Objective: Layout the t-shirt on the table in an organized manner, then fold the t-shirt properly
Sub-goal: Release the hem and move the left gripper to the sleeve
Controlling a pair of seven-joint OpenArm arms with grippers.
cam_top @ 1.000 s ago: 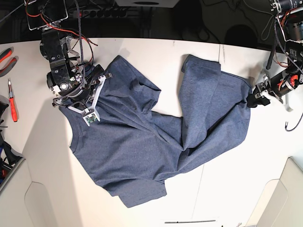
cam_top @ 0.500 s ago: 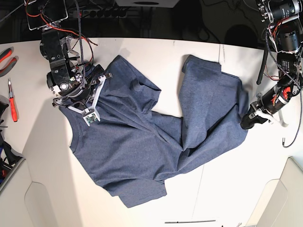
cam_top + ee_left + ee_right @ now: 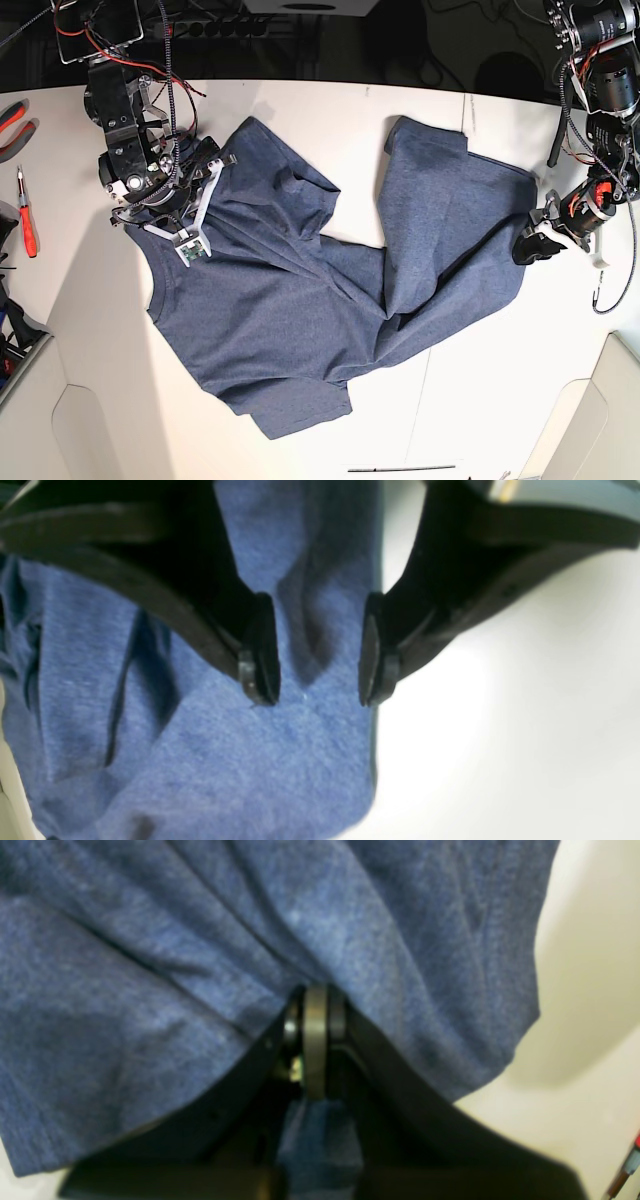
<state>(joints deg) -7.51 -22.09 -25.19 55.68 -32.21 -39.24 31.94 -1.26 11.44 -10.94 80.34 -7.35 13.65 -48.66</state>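
The navy-blue t-shirt (image 3: 300, 300) lies crumpled and twisted on the off-white table (image 3: 480, 390), with no lettering showing. My right gripper (image 3: 188, 245) is at the shirt's left side, shut on a pinch of the t-shirt (image 3: 200, 940), and its pads (image 3: 315, 1040) are pressed together with cloth draped over them. My left gripper (image 3: 530, 248) hovers at the shirt's right edge. In the left wrist view the left gripper (image 3: 316, 700) stands open, with its fingers (image 3: 260, 650) apart over the t-shirt's (image 3: 250, 760) edge and nothing between them.
Red-handled pliers (image 3: 12, 120) and a red screwdriver (image 3: 25, 215) lie at the table's left edge. Cables and dark equipment run along the back. Pale raised panels (image 3: 600, 420) sit at the front corners. Bare table (image 3: 500, 730) lies right of the shirt's edge.
My left gripper has moved forward along the shirt's right edge and now stands open, a little off the cloth. The right arm and its grip have not moved.
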